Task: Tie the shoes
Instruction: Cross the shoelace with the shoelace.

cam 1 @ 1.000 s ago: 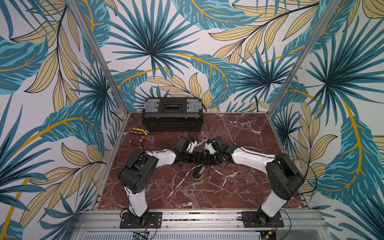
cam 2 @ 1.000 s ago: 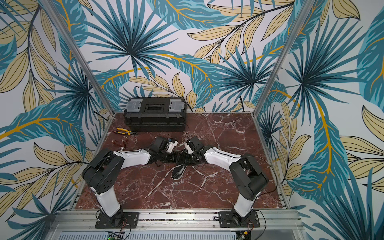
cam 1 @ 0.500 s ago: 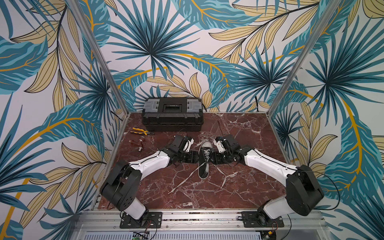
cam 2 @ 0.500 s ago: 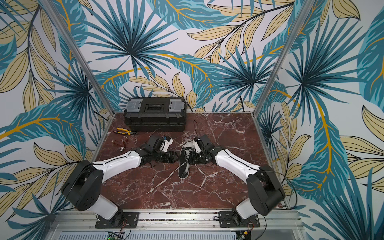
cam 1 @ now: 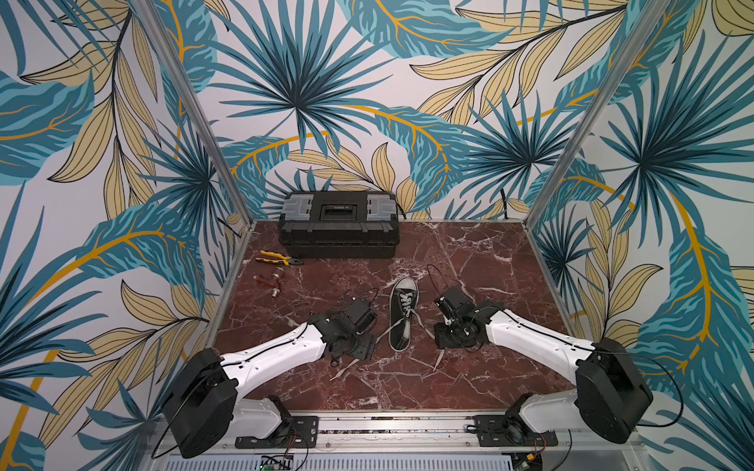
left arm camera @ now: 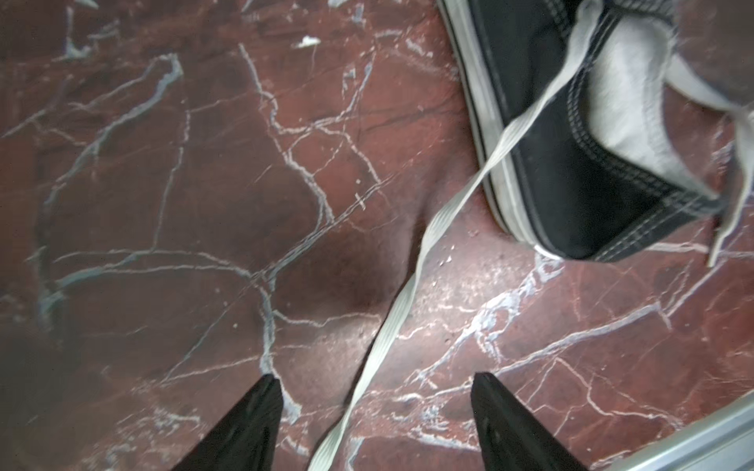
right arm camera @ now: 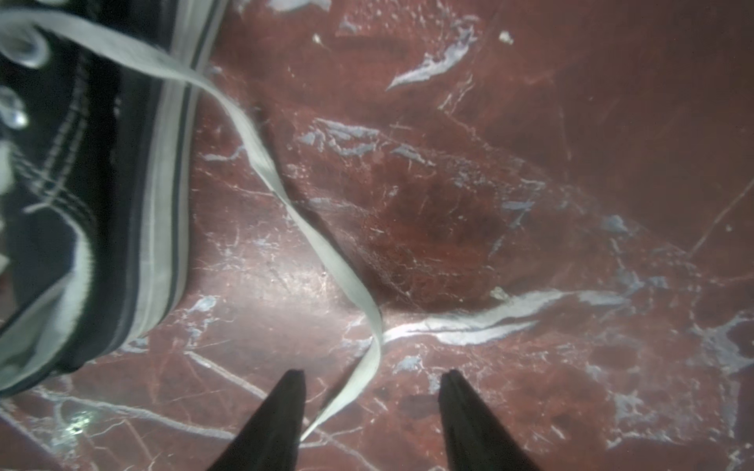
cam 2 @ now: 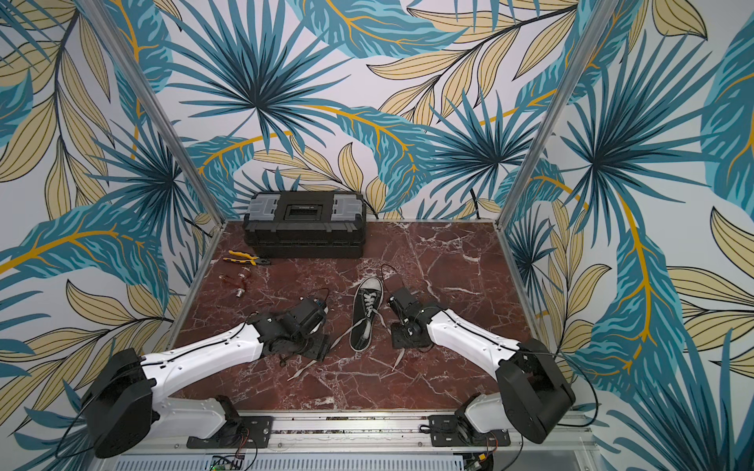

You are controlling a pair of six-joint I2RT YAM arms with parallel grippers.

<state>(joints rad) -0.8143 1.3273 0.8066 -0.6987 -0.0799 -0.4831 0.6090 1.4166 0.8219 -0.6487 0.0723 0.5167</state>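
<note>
Both jaws stand open, holding nothing, beside the shoe [cam 1: 403,314] on the tabletop [cam 1: 469,253]. A loose lace [left arm camera: 402,301] lies between each pair.

Mid-table [cam 1: 489,253], a shoe [cam 1: 403,314], toe toward the back wall, heel toward the front. Left gripper [left arm camera: 373,379] just left of the heel, right gripper [right arm camera: 371,373] just right of it. Left lace [left arm camera: 408,285] and right lace [right arm camera: 326,244] on the table, each running between that side's spread fingers. Toolbox [cam 1: 338,224] at the back left; pliers [cam 1: 277,258] and small fittings [cam 1: 271,281] before it, leftward.
</note>
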